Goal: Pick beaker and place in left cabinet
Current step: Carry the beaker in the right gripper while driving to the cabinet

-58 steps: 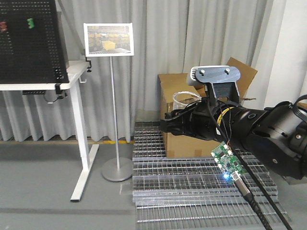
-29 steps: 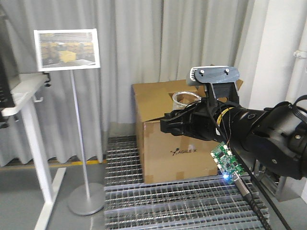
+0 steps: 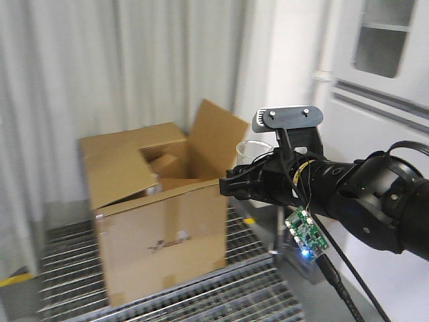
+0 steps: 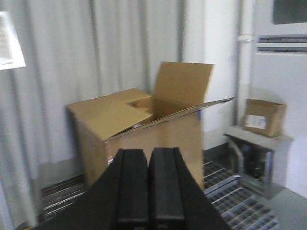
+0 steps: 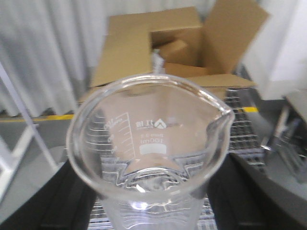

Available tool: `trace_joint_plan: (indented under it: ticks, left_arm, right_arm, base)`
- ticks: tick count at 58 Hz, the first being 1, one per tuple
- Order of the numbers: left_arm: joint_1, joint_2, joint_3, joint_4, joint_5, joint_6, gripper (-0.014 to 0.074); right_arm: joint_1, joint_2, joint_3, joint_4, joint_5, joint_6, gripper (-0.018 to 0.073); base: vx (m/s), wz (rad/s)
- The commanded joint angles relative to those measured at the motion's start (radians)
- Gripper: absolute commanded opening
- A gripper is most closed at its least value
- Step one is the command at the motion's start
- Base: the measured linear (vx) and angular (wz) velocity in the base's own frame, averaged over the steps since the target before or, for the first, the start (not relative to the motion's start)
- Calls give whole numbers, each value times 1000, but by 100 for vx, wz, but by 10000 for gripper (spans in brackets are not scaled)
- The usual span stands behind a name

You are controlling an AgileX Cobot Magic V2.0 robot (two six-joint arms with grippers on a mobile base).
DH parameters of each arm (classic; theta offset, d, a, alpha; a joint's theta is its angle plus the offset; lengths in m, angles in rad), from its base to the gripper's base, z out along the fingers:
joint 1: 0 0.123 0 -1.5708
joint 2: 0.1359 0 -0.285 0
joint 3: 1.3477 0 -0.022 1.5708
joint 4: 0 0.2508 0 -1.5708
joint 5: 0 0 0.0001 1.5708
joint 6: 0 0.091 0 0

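over a floor grating [image 3: 221, 295], the right hand [image 3: 244, 182] grips the beaker [image 3: 253, 150] upright between its black fingers [image 5: 72, 203], near an open cardboard box [image 3: 161, 215]. white print, seen mirrored through the glass, reads 100 ml. logo on the box front is too blurred to read. left hand [image 4: 147, 184] is closed, fingers touching, holding nothing.
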Motion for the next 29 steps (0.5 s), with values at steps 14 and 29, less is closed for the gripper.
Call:
trace_joint_plan:
  ticks: [14,29]
  left_arm:
    - [-1,-18,16,-7,-84,-3,1]
    - [-1,-18,16,-7,-84,-3,1]
  right_arm:
    - [0,17,-37,-16,-74,-1,-8]
    - [0,65,-37,-14,-81,-1,-8]
  base:
    - [26,-89]
    - [21,-92]
